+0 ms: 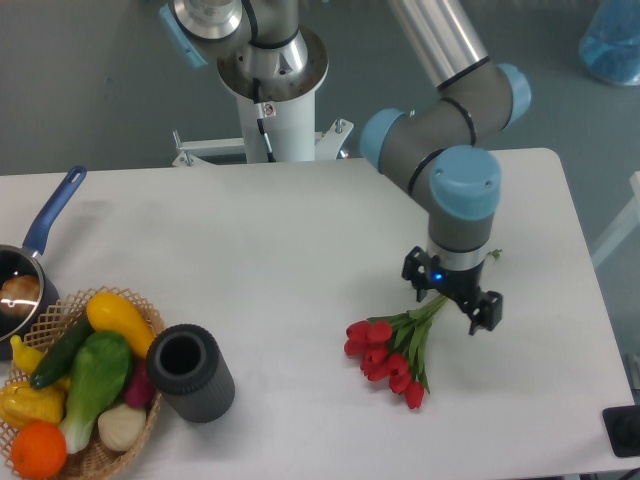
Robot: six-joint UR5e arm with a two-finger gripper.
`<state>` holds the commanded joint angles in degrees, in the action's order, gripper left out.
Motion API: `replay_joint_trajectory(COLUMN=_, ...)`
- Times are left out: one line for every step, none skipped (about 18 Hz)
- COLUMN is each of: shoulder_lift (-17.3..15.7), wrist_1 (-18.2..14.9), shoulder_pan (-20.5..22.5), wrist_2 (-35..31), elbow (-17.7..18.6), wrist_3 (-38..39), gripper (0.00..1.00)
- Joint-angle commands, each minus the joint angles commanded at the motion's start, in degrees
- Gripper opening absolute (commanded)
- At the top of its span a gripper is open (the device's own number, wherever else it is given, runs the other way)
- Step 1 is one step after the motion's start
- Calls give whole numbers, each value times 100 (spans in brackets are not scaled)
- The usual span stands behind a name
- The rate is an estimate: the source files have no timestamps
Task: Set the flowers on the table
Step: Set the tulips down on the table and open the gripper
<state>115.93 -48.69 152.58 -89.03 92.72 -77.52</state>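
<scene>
White table (300,260), red tulip flowers (390,352) lying flat, green stems under open tool (452,298)

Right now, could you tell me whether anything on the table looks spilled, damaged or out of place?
Nothing looks spilled or damaged. The dark cylinder stands upright beside the wicker basket; the flowers lie on the table.

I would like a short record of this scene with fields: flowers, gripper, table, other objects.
flowers: red tulips lying on the table, blooms toward the camera, stems toward the gripper
gripper: low over the stem end; open
table: white top
other objects: dark cylinder upright beside a wicker basket of vegetables; blue-handled pot at the left edge
</scene>
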Motion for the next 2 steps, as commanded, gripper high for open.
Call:
replay_joint_trajectory(shoulder_lift=17, wrist_1=17, shoulder_pan=-17, wrist_2=-9, elbow=0, wrist_3=-61, gripper=100)
replay_joint_trajectory(shoulder_lift=26, wrist_1=26, shoulder_pan=-26, wrist_2=-9, elbow=0, wrist_3=-79, gripper=100)
